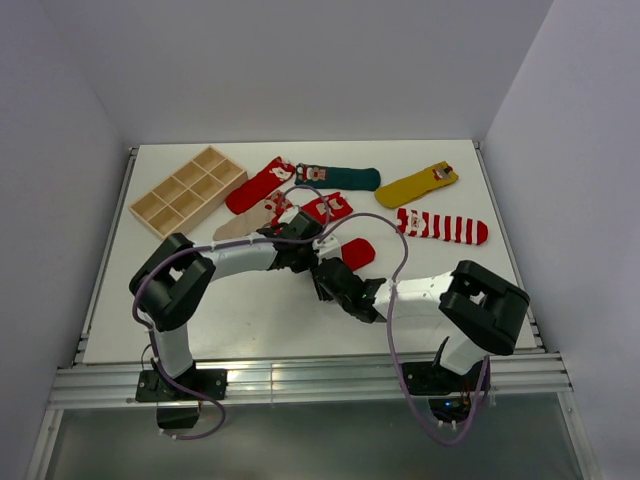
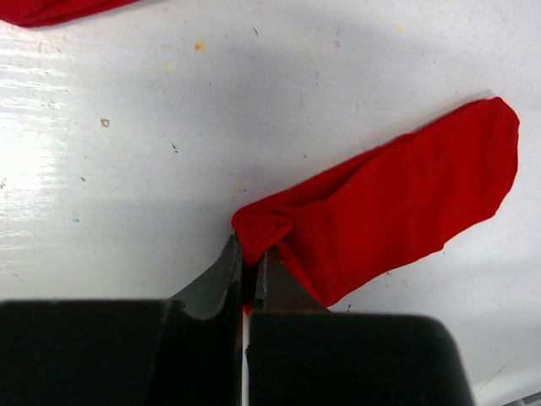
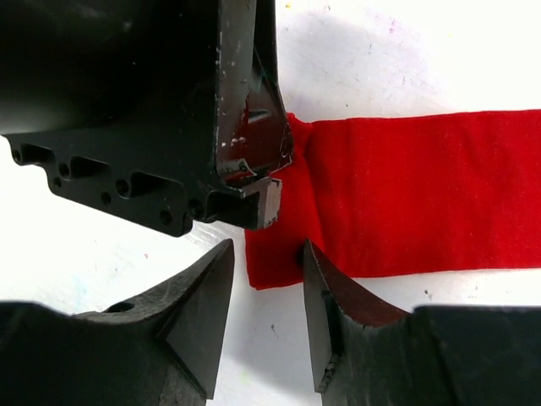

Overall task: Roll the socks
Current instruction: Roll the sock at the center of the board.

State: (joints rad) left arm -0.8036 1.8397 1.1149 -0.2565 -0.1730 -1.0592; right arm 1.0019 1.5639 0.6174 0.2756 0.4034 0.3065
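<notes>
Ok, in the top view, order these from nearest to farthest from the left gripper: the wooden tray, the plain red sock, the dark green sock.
Measured from the left gripper:
1. plain red sock, pinched at its tips, just to the right.
2. dark green sock, straight behind, toward the back edge.
3. wooden tray, far off at the back left.

The top external camera sat high above and behind the arm bases, looking down over the whole table from afar. The left wrist camera looked down past the left gripper from very close; the right wrist camera did likewise past the right gripper. All three shared the red sock at mid-table; the right wrist view also caught the left gripper
</notes>
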